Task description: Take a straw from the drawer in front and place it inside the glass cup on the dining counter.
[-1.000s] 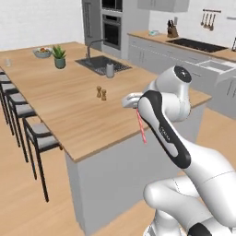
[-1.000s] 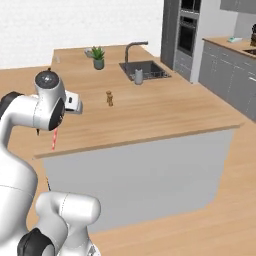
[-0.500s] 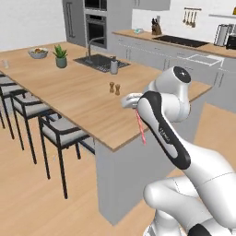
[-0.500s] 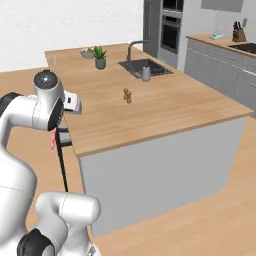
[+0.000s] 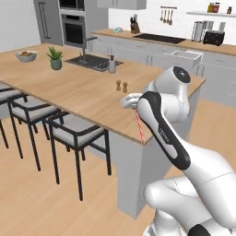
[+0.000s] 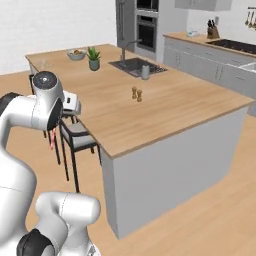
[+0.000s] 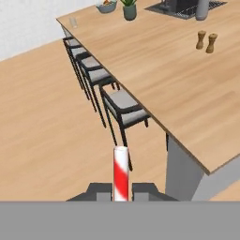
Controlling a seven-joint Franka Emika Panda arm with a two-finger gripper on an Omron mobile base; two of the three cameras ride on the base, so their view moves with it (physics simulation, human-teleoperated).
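Straw (image 7: pixel 121 172) clamped between the gripper (image 7: pixel 121 194) jaws, out past the dining counter (image 5: pixel 83 94) corner, glass cup (image 7: pixel 72 21) way off at the far end, so best carried slow and upright, well above the stools (image 7: pixel 123 108).

The straw (image 7: pixel 121 172) has its lower end hidden between the end effector (image 7: pixel 121 190) tips in the hand view; in the left base view the white arm covers its top, and in the right base view only a pink sliver (image 6: pixel 52 142) shows below the white hand. The glass cup (image 7: pixel 72 21) at the far corner of the bench (image 7: pixel 154 70) is too small and faint to make out its rim. The bench runs off the right edge of the hand view. The fruit bowl (image 7: pixel 106 5) and potted plant (image 7: pixel 129 9) are cut by the top edge.
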